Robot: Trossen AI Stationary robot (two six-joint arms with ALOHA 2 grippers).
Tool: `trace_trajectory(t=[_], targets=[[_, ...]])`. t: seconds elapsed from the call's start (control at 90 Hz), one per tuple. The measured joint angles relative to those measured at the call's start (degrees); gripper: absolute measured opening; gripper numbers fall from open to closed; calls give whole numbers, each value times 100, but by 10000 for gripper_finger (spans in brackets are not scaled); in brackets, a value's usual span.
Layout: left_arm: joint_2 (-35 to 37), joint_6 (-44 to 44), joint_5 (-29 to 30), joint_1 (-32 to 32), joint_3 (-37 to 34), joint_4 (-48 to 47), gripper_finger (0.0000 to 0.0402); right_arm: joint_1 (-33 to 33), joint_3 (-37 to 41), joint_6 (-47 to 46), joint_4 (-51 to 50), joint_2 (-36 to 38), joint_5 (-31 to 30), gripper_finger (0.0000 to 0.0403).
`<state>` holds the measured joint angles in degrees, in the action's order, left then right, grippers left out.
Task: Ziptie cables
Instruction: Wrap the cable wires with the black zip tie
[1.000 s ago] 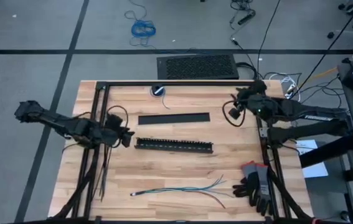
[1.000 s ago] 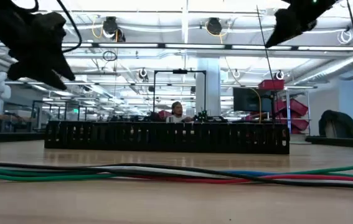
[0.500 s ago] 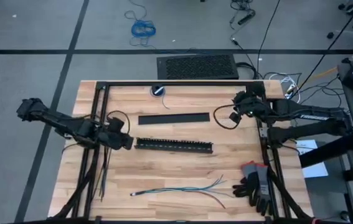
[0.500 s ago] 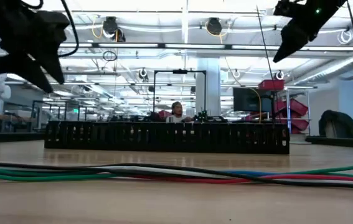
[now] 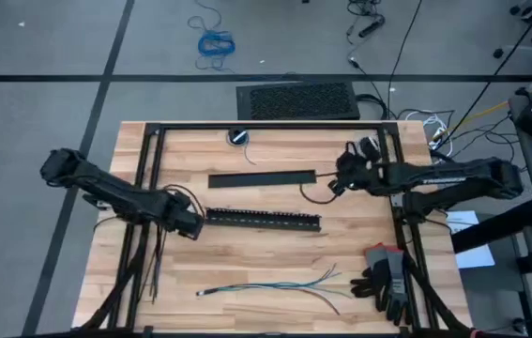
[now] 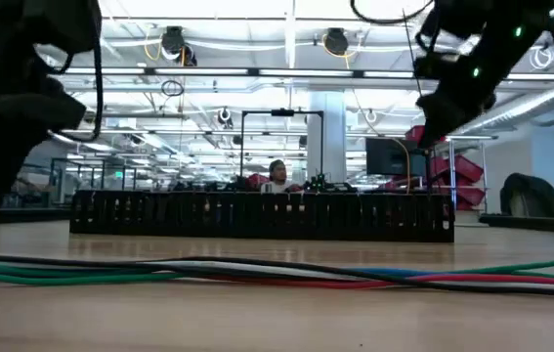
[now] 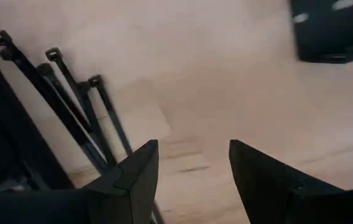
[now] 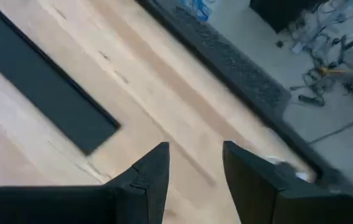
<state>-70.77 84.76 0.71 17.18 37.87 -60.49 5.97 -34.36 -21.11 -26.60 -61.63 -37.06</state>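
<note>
Nothing is getting tied yet: I'm seeing the cables lying loose at the near edge, the zipties lying untouched at the left, and I'm hovering the left gripper and right gripper with fingers apart, holding nothing.

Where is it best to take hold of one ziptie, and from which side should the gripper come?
Probably at the head end of a ziptie: the heads are fanned apart there, while the strips bunch together lower down. The open left gripper could come from above, fingers straddling one flat-lying strip across its width.
</note>
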Motion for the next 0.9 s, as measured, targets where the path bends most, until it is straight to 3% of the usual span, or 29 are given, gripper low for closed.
trace_trajectory(t=[0.1, 0.167, 0.611, 0.9], targets=[[-101, 90, -107, 38, 0, -1, 193, -98, 229, 154, 755, -105, 936, 141], [-126, 281, -321, 69, 0, -6, 193, -179, 263, 217, 909, -149, 1232, 141], [-129, 1148, -294, 514, -421, -37, 193, -274, 266, 427, 972, -185, 979, 141], [-469, 1203, 278, 533, -542, 160, 193, -277, 266, 562, 1103, -185, 979, 141]])
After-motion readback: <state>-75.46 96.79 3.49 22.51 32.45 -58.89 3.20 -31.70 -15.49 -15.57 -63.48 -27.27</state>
